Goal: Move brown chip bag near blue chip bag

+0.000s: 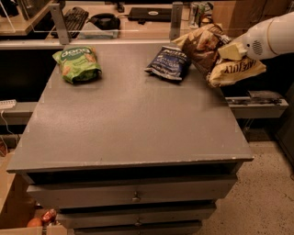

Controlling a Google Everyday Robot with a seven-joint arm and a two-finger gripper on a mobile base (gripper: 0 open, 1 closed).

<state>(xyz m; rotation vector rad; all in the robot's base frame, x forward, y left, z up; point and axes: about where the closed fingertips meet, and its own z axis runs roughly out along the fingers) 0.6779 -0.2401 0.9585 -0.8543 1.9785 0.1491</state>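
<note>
The brown chip bag (206, 51), a large crinkly bag in brown and cream-yellow with chip pictures, is held up at the far right corner of the grey table (128, 124). Its right part is clamped in the pincer (231, 51), which is carried by a white arm (271, 36) reaching in from the right edge of the view. The bag is tilted, with its cream-yellow lettered end hanging down past the right edge of the table and its brown end pointing left over the tabletop.

The blue chip bag (167, 62), a small dark navy crinkly bag with white lettering, lies flat on the table near the far edge, just left of the brown chip bag. The two bags are seen very close together; whether they touch cannot be told.

A small green crinkly snack bag (77, 63) lies at the far left of the table, well apart from the other two.

Under the tabletop, grey drawers with small metal knobs (135, 197) are seen. Behind the table, a black keyboard (76, 18) and a dark laptop (149, 13) rest on a wooden desk. A speckled floor (271, 193) is visible at the lower right.
</note>
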